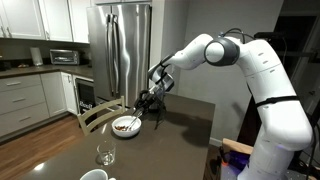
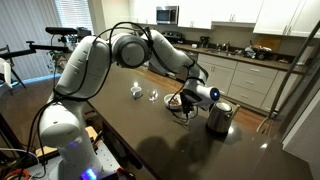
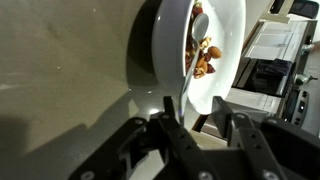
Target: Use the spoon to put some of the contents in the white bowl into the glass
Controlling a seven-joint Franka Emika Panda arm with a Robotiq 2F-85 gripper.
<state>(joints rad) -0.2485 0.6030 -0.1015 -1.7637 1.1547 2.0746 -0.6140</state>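
The white bowl fills the top of the wrist view, with brownish contents and the bowl of the silvery spoon lying inside it. My gripper is open, its two dark fingers on either side of the spoon's handle, holding nothing that I can see. In both exterior views the gripper hangs right at the bowl on the dark table. The clear glass stands apart from the bowl.
A steel kettle stands close beside the bowl. A white cup stands past the glass. A wooden chair is at the table's edge near the bowl. A steel fridge and kitchen counters lie behind.
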